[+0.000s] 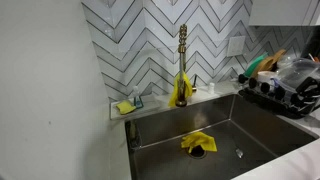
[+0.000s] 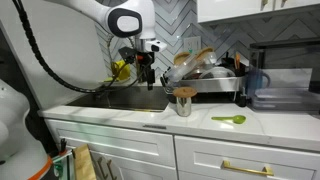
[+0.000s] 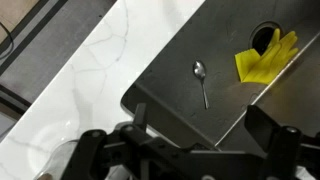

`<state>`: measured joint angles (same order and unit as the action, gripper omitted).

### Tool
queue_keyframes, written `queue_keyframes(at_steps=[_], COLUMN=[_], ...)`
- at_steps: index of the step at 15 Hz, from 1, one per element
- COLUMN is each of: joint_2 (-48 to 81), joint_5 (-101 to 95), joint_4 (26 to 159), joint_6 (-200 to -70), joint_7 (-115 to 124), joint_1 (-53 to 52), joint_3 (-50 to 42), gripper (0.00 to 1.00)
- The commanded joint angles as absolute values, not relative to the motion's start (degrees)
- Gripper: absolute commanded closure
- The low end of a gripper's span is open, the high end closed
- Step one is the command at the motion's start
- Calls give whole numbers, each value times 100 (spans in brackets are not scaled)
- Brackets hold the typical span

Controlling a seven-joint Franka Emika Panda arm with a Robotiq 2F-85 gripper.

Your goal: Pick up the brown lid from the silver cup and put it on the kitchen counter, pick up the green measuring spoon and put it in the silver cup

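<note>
The silver cup (image 2: pixel 183 104) stands on the pale kitchen counter (image 2: pixel 120 113) just beside the sink, with the brown lid (image 2: pixel 183 91) on top of it. The green measuring spoon (image 2: pixel 229 119) lies flat on the counter further along from the cup. My gripper (image 2: pixel 148 72) hangs over the sink, above and to the side of the cup, not touching it. In the wrist view the gripper (image 3: pixel 200 125) is open and empty, with the counter (image 3: pixel 90 70) and the sink basin below it.
The steel sink (image 1: pixel 250 130) holds a yellow rubber glove (image 1: pixel 197 143) and a metal spoon (image 3: pixel 201 78). A brass faucet (image 1: pixel 182 60) stands behind it. A loaded dish rack (image 2: pixel 210 75) stands behind the cup. A yellow sponge (image 1: pixel 124 107) lies on the ledge.
</note>
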<state>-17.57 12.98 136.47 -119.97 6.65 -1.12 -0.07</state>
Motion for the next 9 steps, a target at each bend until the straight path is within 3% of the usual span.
queue_keyframes(at_steps=[1, 9], joint_2=[-1755, -2025], joint_5=[1302, 1695], joint_4=[13638, 13396], joint_6=[-11983, -11175], joint_7=[661, -632], joint_1=[-90, 143], joint_3=[11, -739], gripper=[0, 0])
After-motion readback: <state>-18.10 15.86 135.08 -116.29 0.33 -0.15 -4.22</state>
